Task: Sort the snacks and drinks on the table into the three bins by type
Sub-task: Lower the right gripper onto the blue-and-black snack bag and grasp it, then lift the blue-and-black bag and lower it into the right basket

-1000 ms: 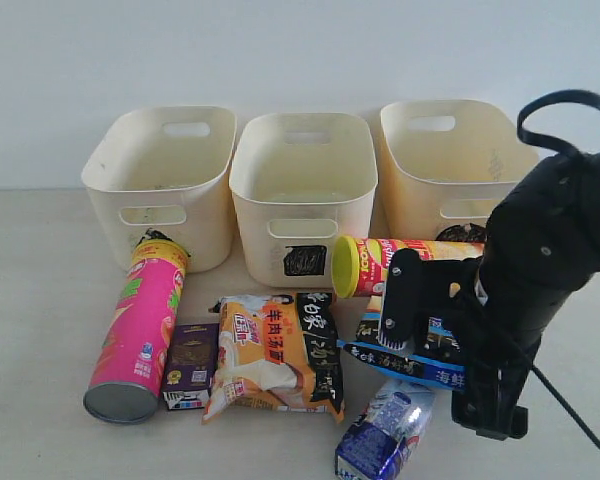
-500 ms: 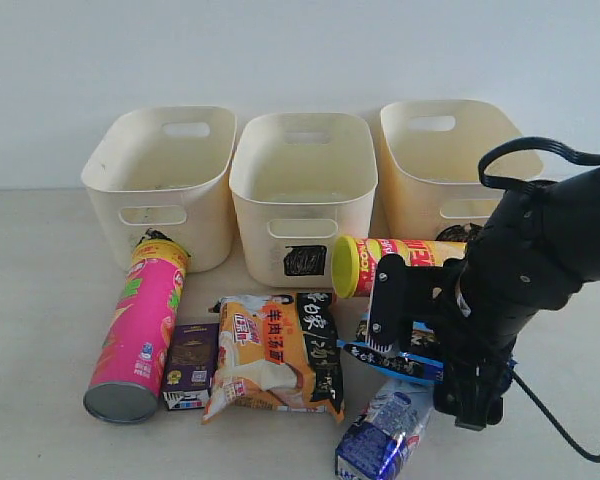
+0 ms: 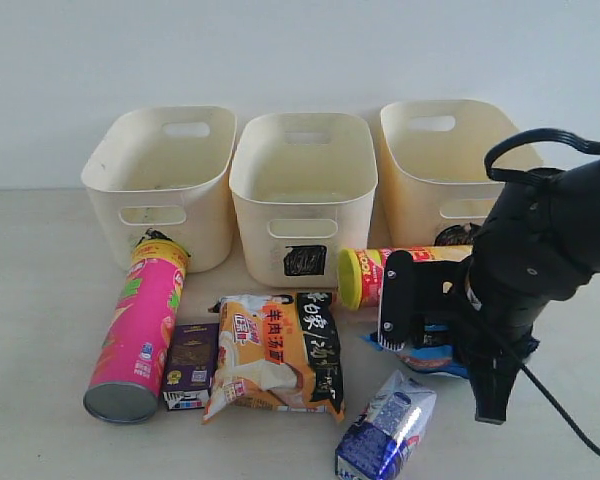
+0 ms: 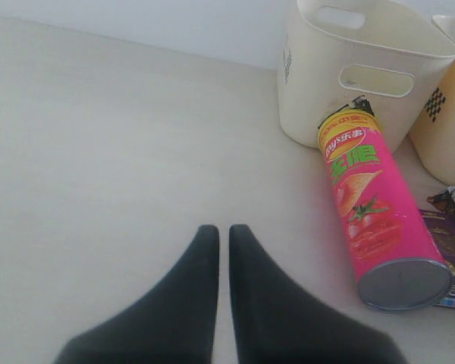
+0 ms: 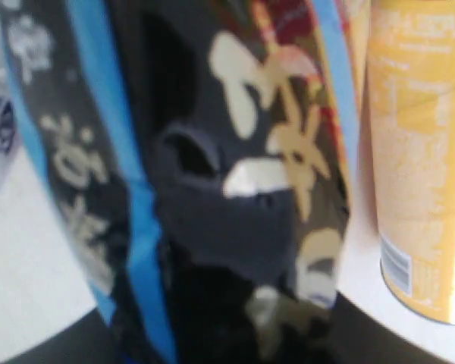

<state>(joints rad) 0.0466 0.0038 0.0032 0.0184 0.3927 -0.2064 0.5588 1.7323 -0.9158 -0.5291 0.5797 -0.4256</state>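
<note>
Holding the blue-black packet (image 3: 437, 358) is my right claw (image 3: 410, 342), in the lower right of the outside picture. Its fingers are still closing on the packet, which is bunched up between them. The packet's long side runs left to right, just in front of the yellow tube (image 3: 405, 266).

The yellow tube lies on its side. Its long side also runs left to right, and its yellow lid points left, toward the middle bin (image 3: 302, 190). That bin has a black scribbled square on its front.

My left claw (image 4: 223, 229) is almost fully closed, with only a thin gap between the fingers. It has nothing in it and is over the bare worktop (image 3: 40, 330).

The pink tube (image 3: 140, 335) lies on its side in the lower left. Its grey metal end points to the bottom of the picture, and its top end touches the left bin (image 3: 160, 180).

Just beside the pink tube is the small purple carton (image 3: 192, 362), and next to that is the orange-black packet (image 3: 275, 355), lying flat. The blue-and-white soft pack (image 3: 385, 435) lies at the bottom edge, below my right claw. The right bin (image 3: 450, 165) stands behind the yellow tube.
</note>
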